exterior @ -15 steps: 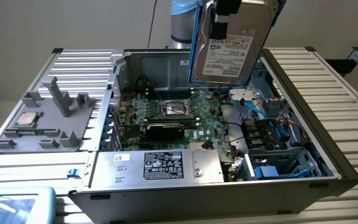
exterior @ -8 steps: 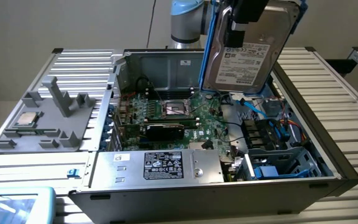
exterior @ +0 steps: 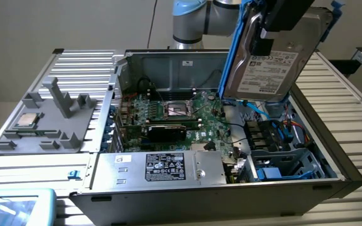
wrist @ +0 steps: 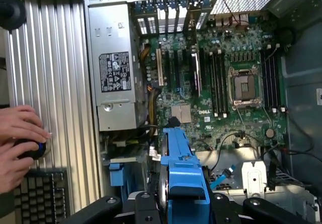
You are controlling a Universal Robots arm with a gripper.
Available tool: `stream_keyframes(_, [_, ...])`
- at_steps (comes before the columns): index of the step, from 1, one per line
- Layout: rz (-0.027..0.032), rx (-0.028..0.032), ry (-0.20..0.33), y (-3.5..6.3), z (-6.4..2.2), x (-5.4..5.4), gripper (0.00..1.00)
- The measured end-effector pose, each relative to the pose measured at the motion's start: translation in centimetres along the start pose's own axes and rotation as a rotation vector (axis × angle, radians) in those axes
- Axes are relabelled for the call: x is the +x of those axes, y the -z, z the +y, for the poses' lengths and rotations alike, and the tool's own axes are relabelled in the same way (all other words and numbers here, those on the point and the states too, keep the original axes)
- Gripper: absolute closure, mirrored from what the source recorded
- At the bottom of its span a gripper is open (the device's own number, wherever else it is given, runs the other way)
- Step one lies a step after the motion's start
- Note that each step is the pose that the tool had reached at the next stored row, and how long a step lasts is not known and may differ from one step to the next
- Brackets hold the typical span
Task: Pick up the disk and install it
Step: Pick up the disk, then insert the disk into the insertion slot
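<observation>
The disk [exterior: 275, 66], a silver-grey drive with a white label in a bright blue carrier, hangs tilted and nearly on edge above the back right part of the open computer case [exterior: 231, 200]. My gripper [exterior: 267, 37] is shut on its upper part, with black fingers clamping the drive from both sides. In the wrist view the carrier's blue edge [wrist: 183, 168] stands between the gripper's [wrist: 183, 206] black fingers, over the motherboard [wrist: 226, 83] and the case's drive area.
Inside the case are the motherboard [exterior: 181, 117], a silver power supply [exterior: 162, 167] with a black label, and a drive bay [exterior: 288, 160] with blue cables. A CPU chip [exterior: 27, 121] rests on a grey fixture [exterior: 49, 122]. A person's hands [wrist: 17, 143] hold a black, rounded device beside the case.
</observation>
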State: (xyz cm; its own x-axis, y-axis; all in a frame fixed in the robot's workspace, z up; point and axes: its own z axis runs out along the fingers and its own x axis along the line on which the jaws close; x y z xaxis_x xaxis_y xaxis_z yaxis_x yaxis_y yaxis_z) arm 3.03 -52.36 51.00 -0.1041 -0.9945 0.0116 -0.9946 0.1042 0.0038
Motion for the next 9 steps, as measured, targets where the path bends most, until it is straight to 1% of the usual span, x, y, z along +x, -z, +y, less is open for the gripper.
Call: stream_keyframes(9, [0.0000,0.0000,0.000,0.06,-3.17,1.8,0.63])
